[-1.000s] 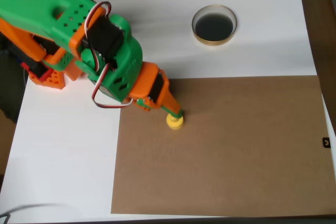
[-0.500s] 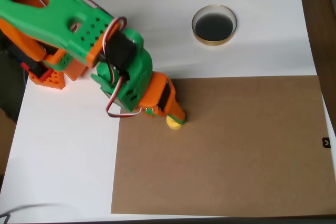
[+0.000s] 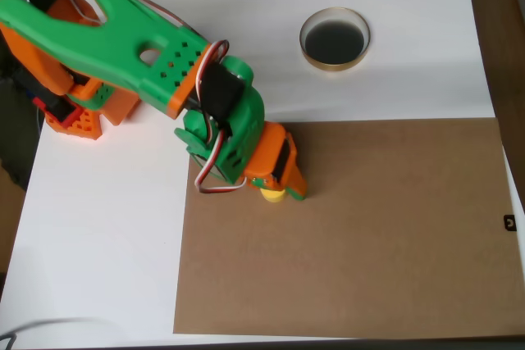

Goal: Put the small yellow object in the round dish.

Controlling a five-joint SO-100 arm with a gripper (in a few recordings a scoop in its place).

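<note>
Overhead view: bench [image 3: 98, 227] seen straight down from above, at moderate height; brown mat [image 3: 353, 235], dish [image 3: 335, 38], arm [image 3: 164, 63] all framed.

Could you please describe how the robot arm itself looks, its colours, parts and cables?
In the overhead view the arm is bright green plastic with orange sections. Its long green link has a row of small round holes. Black servo blocks sit at the wrist joint, where red and white cables loop out. The gripper housing is orange.

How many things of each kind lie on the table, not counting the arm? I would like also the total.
Small yellow object: 1
Round dish: 1
Brown board: 1
Total: 3
</note>
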